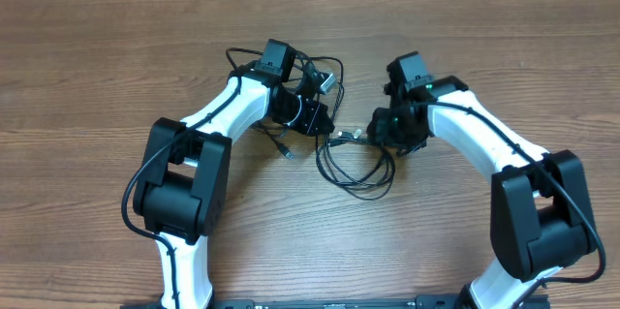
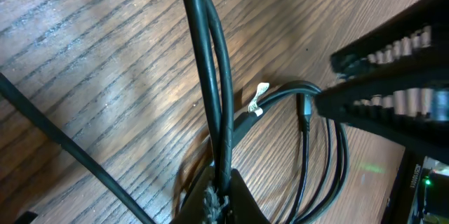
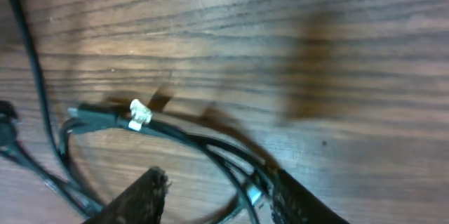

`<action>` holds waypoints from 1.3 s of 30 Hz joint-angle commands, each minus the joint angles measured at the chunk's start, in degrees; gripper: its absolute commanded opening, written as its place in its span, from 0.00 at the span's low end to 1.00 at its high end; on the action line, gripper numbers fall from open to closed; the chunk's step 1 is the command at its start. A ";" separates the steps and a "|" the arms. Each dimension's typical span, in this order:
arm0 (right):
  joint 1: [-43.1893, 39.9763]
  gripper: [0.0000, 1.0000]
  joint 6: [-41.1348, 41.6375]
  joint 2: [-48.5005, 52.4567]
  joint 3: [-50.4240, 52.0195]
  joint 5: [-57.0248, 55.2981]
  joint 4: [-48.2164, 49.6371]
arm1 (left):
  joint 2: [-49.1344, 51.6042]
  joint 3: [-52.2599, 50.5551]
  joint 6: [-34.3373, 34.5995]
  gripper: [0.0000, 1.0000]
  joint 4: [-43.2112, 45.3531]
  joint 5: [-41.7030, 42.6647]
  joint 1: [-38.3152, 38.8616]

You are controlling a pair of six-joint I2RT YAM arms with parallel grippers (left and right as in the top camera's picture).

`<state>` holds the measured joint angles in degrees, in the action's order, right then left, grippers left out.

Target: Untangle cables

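Black, thin, limp cables (image 1: pixel 356 169) lie looped on the wood-grain counter (image 1: pixel 107 47), between both arms. Fingers apart, the right end effector (image 3: pixel 224 199) straddles strands running left to a white-tagged plug (image 3: pixel 105 115); it looks nearer the loop. The left end effector (image 2: pixel 219 199) is clamped on 2 rubbery strands stretching away from it.

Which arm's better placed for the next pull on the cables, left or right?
Right, probably. The right gripper is open astride the cables; the left gripper is shut on them, a ready anchor.
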<state>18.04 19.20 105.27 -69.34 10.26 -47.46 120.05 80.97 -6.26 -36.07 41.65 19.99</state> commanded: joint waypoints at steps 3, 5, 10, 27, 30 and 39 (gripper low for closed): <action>0.33 0.46 -1.75 -1.22 5.20 -0.31 7.21 | 1.01 0.59 -1.42 0.04 -0.07 1.68 -0.15; 0.33 0.45 -1.75 -1.22 6.38 -0.33 9.57 | 1.01 0.59 -1.42 0.04 -0.07 1.70 -0.15; 0.33 0.42 -1.75 -1.22 9.51 -0.35 13.53 | 1.01 0.59 -1.42 0.04 -0.07 1.68 -0.15; 0.33 0.41 -1.68 -1.22 15.67 -19.65 12.70 | 1.01 0.59 5.31 0.04 -1.31 -14.03 -0.15; 0.20 0.42 -1.11 -1.22 15.69 -26.12 10.93 | 1.01 0.59 6.54 0.08 -2.23 -19.80 -0.15; -0.13 0.55 6.10 -1.22 11.96 -37.70 5.90 | 1.01 0.59 6.71 0.10 -2.89 -22.80 -0.15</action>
<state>19.62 23.09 101.69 -57.10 -14.79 -38.20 120.05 80.97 -0.14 -38.96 21.80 19.99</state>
